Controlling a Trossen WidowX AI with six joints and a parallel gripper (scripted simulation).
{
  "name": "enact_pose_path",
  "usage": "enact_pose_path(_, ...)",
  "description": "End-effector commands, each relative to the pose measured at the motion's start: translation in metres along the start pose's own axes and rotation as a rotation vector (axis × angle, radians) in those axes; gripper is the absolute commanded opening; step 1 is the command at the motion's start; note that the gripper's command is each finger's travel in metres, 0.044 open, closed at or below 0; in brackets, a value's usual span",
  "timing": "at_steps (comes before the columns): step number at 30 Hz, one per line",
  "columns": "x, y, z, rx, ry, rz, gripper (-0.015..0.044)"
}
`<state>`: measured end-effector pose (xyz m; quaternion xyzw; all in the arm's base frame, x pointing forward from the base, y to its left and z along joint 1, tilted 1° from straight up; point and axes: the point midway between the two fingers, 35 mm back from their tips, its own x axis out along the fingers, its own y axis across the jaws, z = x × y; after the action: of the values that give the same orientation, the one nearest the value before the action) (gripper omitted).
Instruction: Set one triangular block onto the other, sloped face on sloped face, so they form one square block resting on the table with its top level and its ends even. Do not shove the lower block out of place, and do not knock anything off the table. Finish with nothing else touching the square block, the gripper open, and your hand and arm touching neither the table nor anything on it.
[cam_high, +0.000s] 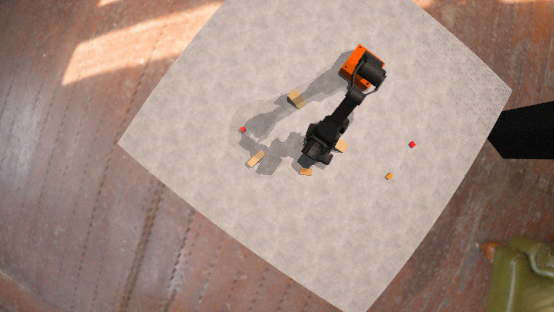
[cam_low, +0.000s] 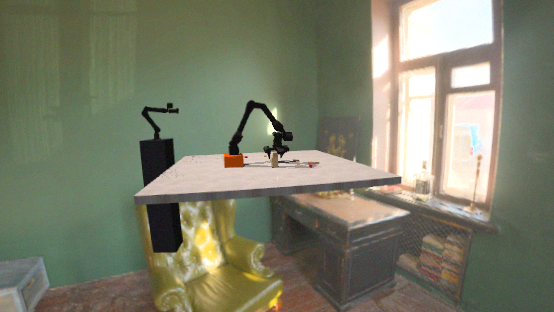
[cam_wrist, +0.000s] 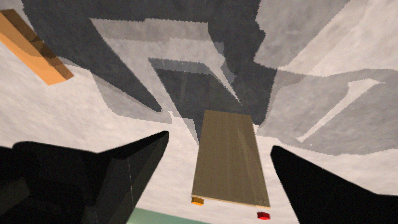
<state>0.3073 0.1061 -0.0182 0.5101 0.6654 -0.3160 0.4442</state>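
Lying near the middle of the tabletop (cam_high: 210, 210), the tan triangular block (cam_wrist: 229, 159) sits between the spread fingers of the tool (cam_wrist: 220, 165), which hangs wide and holds nothing. Lowering straight, with the fingers squared to the block's long flanks before closing, should avoid nudging it toward the orange bar (cam_wrist: 34, 47).
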Motion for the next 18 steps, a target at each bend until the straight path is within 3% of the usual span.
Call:
enact_pose_path(1,0.0087,-0.0033,-0.0008,0.007,0.006,-0.006,0.044)
enact_pose_path(4,0.0109,-0.0037,-0.0009,0.007,0.006,-0.006,0.044)
enact_pose_path(15,0.0109,-0.0037,-0.0009,0.007,0.006,-0.006,0.0151)
enact_pose_path(18,0.0109,-0.0037,-0.0009,0.007,0.006,-0.006,0.0131)
